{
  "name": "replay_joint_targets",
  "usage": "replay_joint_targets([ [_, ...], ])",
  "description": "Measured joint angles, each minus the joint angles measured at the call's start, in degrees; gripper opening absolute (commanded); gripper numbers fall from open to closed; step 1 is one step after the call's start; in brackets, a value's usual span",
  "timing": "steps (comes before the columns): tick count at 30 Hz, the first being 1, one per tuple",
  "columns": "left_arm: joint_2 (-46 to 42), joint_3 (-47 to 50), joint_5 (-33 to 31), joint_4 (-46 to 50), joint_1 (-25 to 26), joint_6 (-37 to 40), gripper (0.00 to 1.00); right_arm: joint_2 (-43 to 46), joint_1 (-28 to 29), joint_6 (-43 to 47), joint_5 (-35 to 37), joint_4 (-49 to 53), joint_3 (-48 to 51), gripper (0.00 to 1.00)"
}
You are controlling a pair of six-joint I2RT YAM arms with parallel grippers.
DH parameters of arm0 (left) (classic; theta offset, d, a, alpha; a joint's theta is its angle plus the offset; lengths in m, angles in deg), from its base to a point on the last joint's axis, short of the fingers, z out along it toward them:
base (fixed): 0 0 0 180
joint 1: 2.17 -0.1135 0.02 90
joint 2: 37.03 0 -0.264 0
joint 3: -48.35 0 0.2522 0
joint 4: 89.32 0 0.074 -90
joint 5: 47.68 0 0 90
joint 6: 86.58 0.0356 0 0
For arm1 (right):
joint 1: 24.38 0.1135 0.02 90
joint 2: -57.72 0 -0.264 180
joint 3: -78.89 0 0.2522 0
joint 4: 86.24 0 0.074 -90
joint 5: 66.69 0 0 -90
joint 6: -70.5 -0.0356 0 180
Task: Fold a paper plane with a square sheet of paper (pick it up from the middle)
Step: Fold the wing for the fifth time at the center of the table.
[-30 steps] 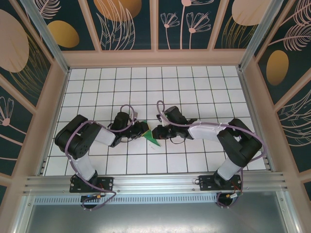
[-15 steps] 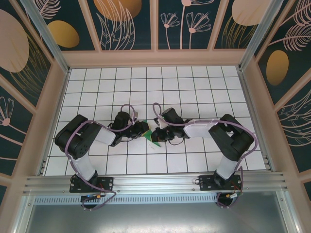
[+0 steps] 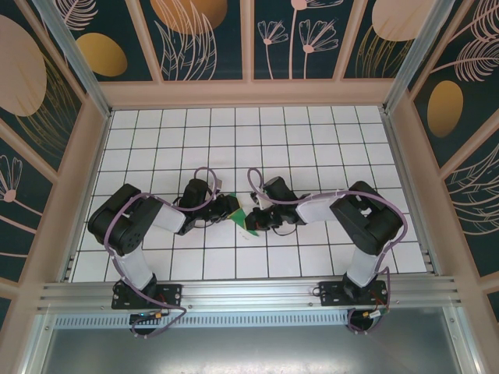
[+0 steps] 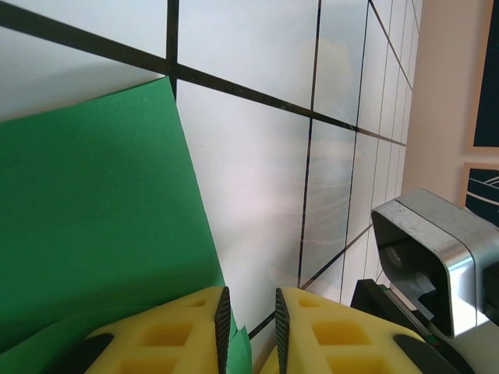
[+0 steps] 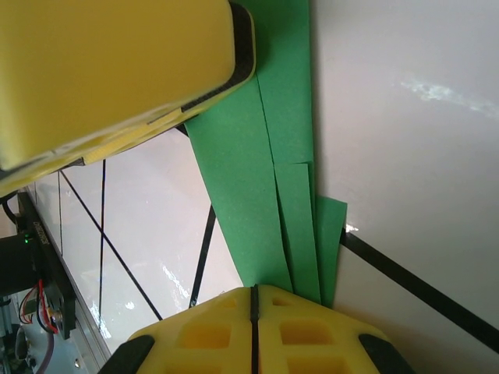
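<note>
Paper [image 3: 242, 221], green and folded into layers, lies flat on the table [image 3: 312, 140], just on the near side of the table's centre. From above only a small green wedge of it shows, with both wrists bent low over that spot.

The left gripper [image 4: 251, 298] points in from the table's left half. Its yellow fingers [image 4: 156, 335] stand slightly spread, and white tile and a sliver of green show through the narrow gap. A broad flat panel of the paper lies on the table beside that gap, with one straight edge running up to a dark grid line. A curl of green rises against the outer finger.

The right gripper [image 5: 253, 294] points in from the table's right half. Its jaws are pressed together, with only a thin seam between them. Several narrow overlapping green strips run along the table to its tips and pass under them. Whether any layer is caught in the seam I cannot tell. One of the left gripper's fingers sits over the far end of those strips.
</note>
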Motion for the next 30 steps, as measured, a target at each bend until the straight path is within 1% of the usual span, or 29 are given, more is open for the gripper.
replay_joint_targets([
  [3,0.0,0.0,0.02,0.0,0.0,0.0,0.26,0.46,-0.24,0.0,-0.42,0.17,0.2,0.1],
  [9,0.0,0.0,0.02,0.02,0.0,0.0,0.26,2.89,-0.52,0.28,-0.94,3.91,0.5,0.11],
  [17,0.04,-0.22,0.17,0.39,0.0,0.02,0.26,2.08,-0.52,1.6,-1.09,5.75,0.87,0.11],
  [30,0.04,-0.22,0.24,0.42,0.0,0.09,0.27,1.95,-0.17,3.1,0.04,10.71,-1.79,0.11],
])
